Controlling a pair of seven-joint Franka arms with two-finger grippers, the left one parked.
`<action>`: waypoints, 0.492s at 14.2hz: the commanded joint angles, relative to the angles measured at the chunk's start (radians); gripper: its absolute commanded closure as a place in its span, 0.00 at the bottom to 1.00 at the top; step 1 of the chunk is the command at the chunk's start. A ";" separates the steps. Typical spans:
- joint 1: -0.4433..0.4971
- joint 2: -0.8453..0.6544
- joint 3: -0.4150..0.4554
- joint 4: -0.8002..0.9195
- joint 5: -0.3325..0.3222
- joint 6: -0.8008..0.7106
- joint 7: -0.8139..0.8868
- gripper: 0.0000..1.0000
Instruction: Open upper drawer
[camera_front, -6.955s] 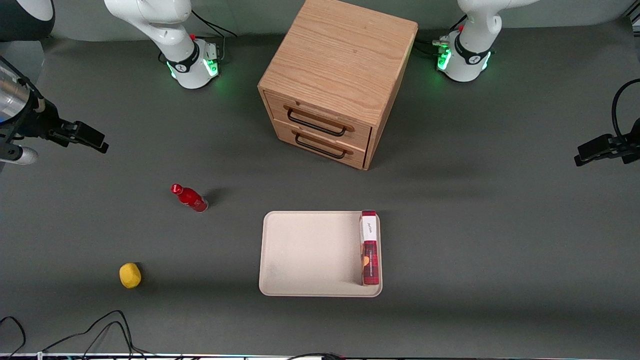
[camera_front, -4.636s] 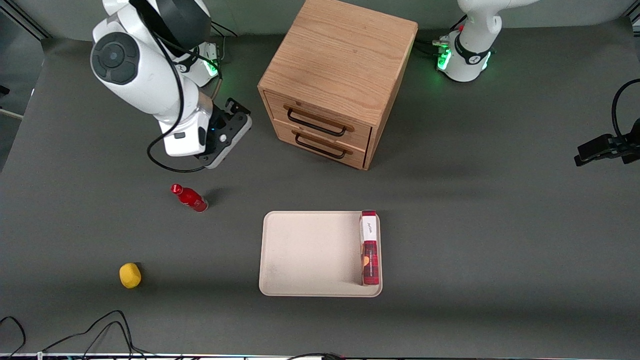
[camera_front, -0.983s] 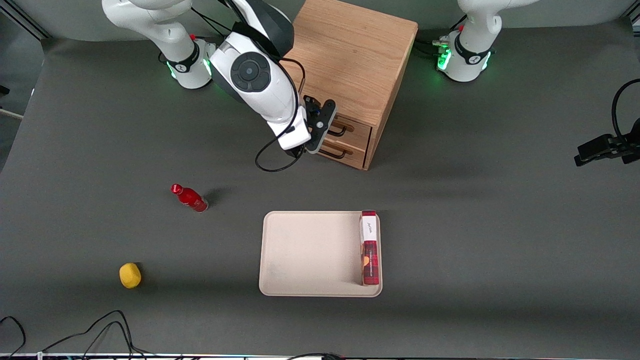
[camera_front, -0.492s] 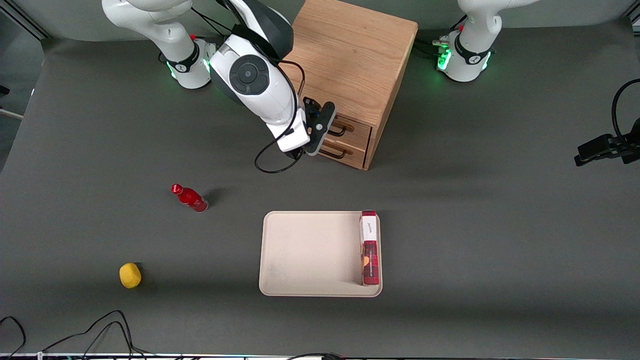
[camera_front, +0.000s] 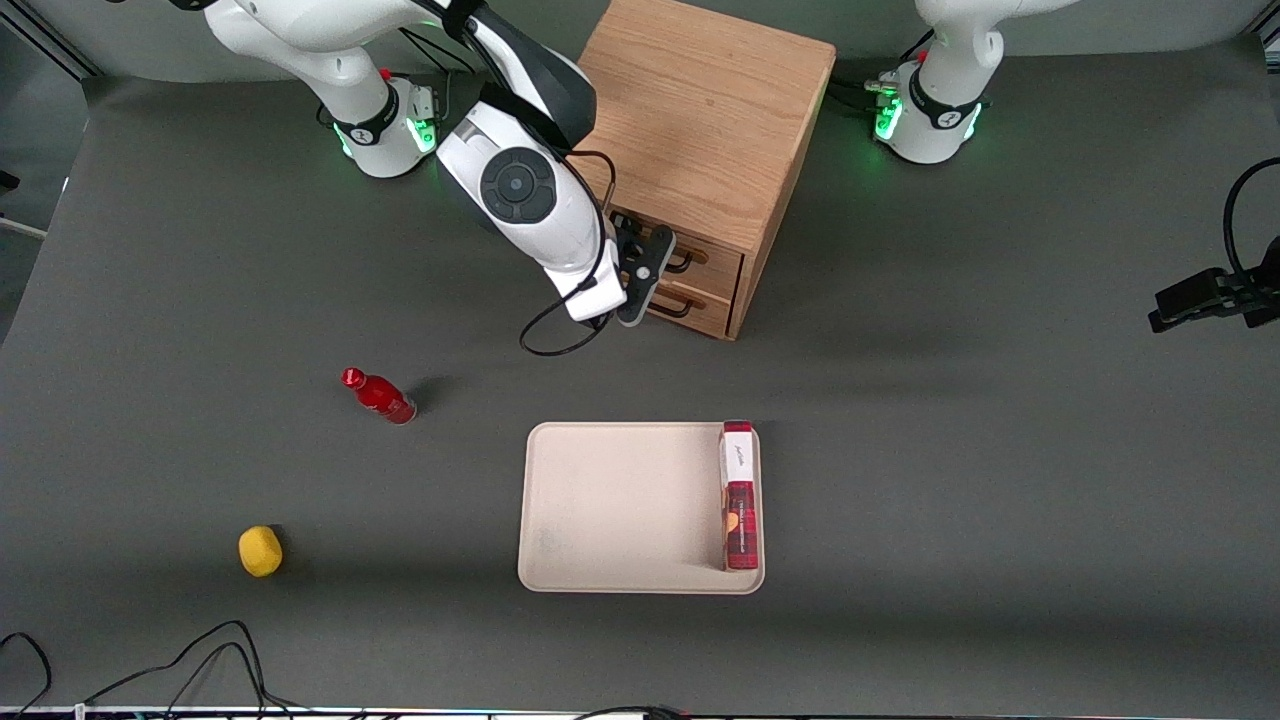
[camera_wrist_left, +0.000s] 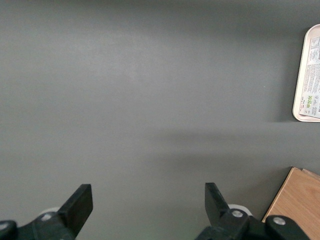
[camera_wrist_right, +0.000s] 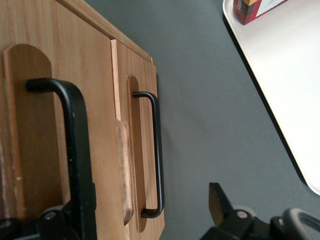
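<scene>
The oak cabinet (camera_front: 700, 110) stands at the back middle of the table. Its upper drawer (camera_front: 718, 262) looks pushed in, with the lower drawer (camera_front: 705, 308) under it. My right gripper (camera_front: 643, 272) is right in front of the drawer fronts and covers most of both. In the right wrist view the upper drawer's black wire handle (camera_wrist_right: 77, 145) runs down to one finger, which it mostly hides. The other fingertip (camera_wrist_right: 218, 200) stands well apart over the grey table. The gripper (camera_wrist_right: 149, 194) is open, and the lower drawer's handle (camera_wrist_right: 158, 150) lies within its span.
A beige tray (camera_front: 600, 500) lies nearer the front camera than the cabinet, with a red box (camera_front: 739, 495) on edge along one side. A red bottle (camera_front: 380, 396) and a yellow lump (camera_front: 260, 551) lie toward the working arm's end. Cables (camera_front: 200, 660) trail at the front edge.
The right arm swung in from its end of the table to the cabinet front. In the last half second the hand shifted slightly closer to the drawer handles. The drawers have not moved.
</scene>
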 joint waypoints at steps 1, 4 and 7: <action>0.003 -0.004 -0.002 0.004 -0.017 0.008 0.010 0.00; 0.001 -0.004 -0.004 0.007 -0.018 0.008 0.010 0.00; -0.002 -0.003 -0.005 0.012 -0.020 0.008 0.010 0.00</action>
